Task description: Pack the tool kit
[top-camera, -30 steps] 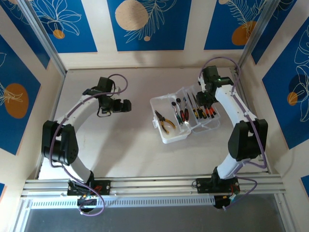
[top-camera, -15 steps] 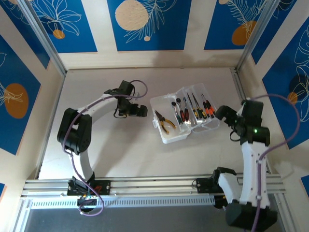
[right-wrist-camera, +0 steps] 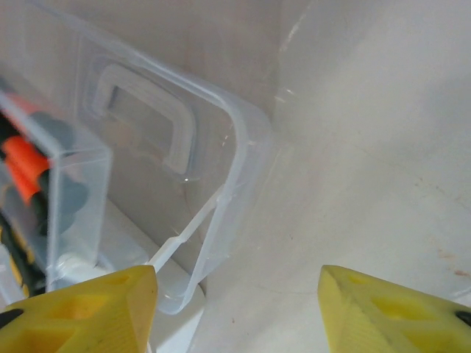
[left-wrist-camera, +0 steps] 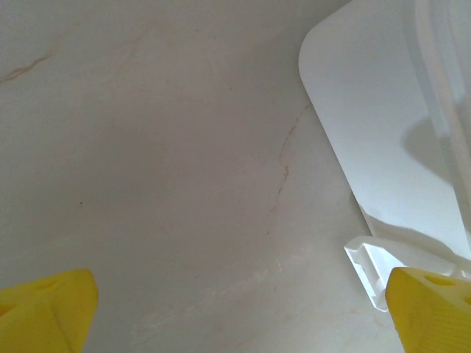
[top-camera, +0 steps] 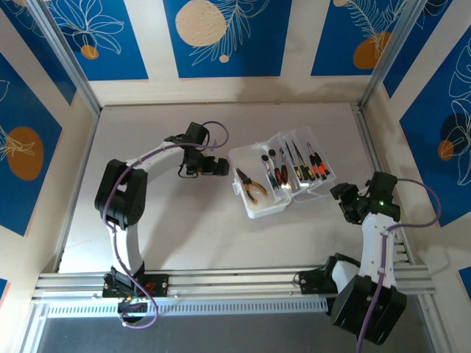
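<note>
Your tool kit (top-camera: pixel 280 175) lies open and flat on the surface (top-camera: pixel 206 235), right of centre, between the two arms. Opened out, its long span runs from lower left to upper right in the top view. The screwdrivers (top-camera: pixel 280 170) lie side by side across that span, roughly near-to-far, with tips to the back wall and handles toward the arm bases. The pliers (top-camera: pixel 250 187) sit in the left half on a slant, nose far-left and yellow handles near-right.

Your left claw (top-camera: pixel 222 168) points at the kit's left edge, just beside it, with fingers wide apart and nothing between them. In the left wrist view (left-wrist-camera: pixel 235 309) a corner of the kit shows ahead.

Your right claw (top-camera: pixel 344 197) sits near the kit's right corner, aimed at it. Its fingers are apart, clamped on nothing, and the clear lid (right-wrist-camera: pixel 221 140) has its corner just ahead of the gap (right-wrist-camera: pixel 235 305).
</note>
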Controlling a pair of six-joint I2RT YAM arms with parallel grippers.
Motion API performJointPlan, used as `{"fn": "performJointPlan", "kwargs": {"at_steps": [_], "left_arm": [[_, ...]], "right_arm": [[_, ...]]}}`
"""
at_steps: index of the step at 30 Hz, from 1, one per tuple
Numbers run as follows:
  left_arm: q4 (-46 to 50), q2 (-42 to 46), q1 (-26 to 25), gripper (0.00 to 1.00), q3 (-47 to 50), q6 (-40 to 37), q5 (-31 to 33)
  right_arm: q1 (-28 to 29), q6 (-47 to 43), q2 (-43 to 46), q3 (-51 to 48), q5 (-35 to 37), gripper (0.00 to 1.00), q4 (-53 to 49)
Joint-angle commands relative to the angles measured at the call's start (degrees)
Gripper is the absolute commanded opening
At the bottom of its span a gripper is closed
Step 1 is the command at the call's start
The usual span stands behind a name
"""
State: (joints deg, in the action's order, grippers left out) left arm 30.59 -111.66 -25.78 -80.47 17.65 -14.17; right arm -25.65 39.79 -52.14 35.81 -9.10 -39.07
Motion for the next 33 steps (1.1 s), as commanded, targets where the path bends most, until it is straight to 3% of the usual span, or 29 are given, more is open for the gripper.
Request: {"fn": "performJointPlan", "kwargs": {"at_steps": [1, 8, 14, 26, 32, 33], "left_arm": [[-0.4, -1.8, -0.4, 1.0, -1.9, 0.8, -1.7], [-0.1, -2.7, -0.5, 1.0, -2.9, 1.4, -1.6], [0.0, -2.8, -0.6, 1.0, -2.8, 1.7, -1.4], [0.3, -5.0, -0.5, 1.0, -3.3, 1.7, -1.2], [-0.3, -6.7, -0.7, 1.0, -3.5, 2.1, -1.6], [-0.3, -7.0, -0.7, 1.0, -3.6, 2.1, -1.8]], "right_arm": [[-1.5, 3.7, -1.9, -2.7, -4.8, 0.56, 6.5], [-2.2, 3.8, -9.6, -3.8, -5.2, 0.52, 13.5], [-1.7, 3.6, -17.0, -1.4, -5.2, 0.43, 18.5], [6.9, 3.9, -27.1, 1.2, 0.8, 0.28, 23.2], [9.8, 2.9, -27.2, 2.7, 5.4, 0.0, 21.4], [10.4, 2.6, -26.6, 3.1, 6.4, 0.0, 20.7]]}}
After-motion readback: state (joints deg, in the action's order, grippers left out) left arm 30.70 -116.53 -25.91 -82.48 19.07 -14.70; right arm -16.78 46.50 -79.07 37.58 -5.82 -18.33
